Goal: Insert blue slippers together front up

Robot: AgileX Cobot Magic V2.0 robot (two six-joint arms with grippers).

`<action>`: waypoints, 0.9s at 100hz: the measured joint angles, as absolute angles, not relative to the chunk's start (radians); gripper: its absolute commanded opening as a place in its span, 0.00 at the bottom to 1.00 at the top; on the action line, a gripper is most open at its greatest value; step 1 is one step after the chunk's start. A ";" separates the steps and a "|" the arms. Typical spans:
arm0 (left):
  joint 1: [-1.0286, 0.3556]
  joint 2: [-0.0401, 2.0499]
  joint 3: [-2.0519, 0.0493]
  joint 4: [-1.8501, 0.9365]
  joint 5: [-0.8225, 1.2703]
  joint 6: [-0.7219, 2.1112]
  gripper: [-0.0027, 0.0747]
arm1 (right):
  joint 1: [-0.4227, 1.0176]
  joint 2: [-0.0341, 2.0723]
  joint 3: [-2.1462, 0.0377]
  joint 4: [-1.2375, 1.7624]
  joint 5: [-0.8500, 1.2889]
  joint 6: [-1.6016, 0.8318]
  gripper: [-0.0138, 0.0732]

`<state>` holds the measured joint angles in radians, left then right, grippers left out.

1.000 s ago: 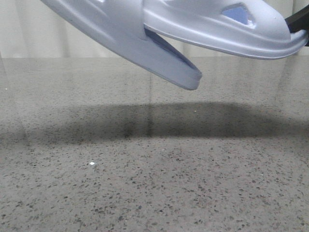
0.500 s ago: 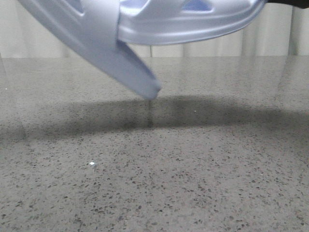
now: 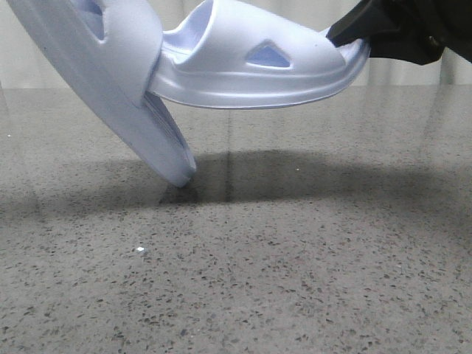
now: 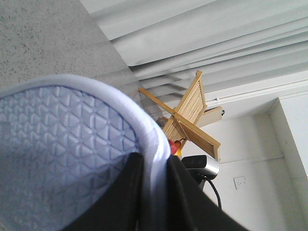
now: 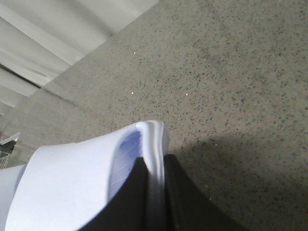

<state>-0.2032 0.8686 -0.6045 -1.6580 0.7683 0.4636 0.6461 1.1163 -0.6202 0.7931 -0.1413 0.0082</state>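
table point(image 3: 295, 280): bare under us. slippers: since a second ago we have lowered the left slipper point(image 3: 96, 88) until its tip touches the table, the right slipper point(image 3: 251, 66) pushed under its strap, so nesting looks nearly done. claws: left claw point(image 4: 154, 192) and right claw point(image 5: 155, 192) each clamped on a slipper rim.

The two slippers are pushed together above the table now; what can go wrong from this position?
The left slipper is tilted steeply and its lower tip seems to touch the table; further lowering may lever it out of the left gripper, which pinches only its rim. The right gripper also clamps just the right slipper's edge, so pushing harder might twist it loose.
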 measured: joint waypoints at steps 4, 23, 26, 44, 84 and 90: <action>-0.203 0.869 -0.605 -1.658 0.768 0.464 0.07 | 0.646 1.116 -0.620 0.793 -0.141 0.008 0.12; -0.203 0.869 -0.605 -1.658 0.770 0.464 0.07 | 0.648 1.110 -0.620 0.793 -0.141 0.008 0.54; -0.203 0.869 -0.605 -1.658 0.770 0.464 0.07 | 0.648 1.105 -0.620 0.793 -0.141 0.008 0.60; -0.203 0.869 -0.605 -1.660 0.772 0.464 0.07 | 0.650 1.061 -0.627 0.793 -0.145 0.008 0.68; -0.207 0.873 -0.603 -1.681 0.813 0.483 0.07 | 0.632 0.833 -0.640 0.776 -0.282 -0.037 0.68; -0.211 0.873 -0.603 -1.681 0.840 0.483 0.07 | 0.616 0.792 -0.644 0.774 -0.281 -0.072 0.68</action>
